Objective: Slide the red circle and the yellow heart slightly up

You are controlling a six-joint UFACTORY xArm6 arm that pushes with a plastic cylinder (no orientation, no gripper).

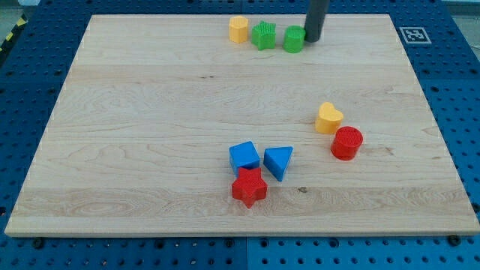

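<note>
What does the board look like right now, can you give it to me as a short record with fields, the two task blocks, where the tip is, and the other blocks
tip: my tip is at the view's top, just right of the green cylinder
red circle: right of centre, untouched
yellow heart: up-left of the red circle, very close to it
top row: yellow cylinder, green star, then the green cylinder
lower cluster: blue cube, blue triangle, red star
surface: wooden board
</note>
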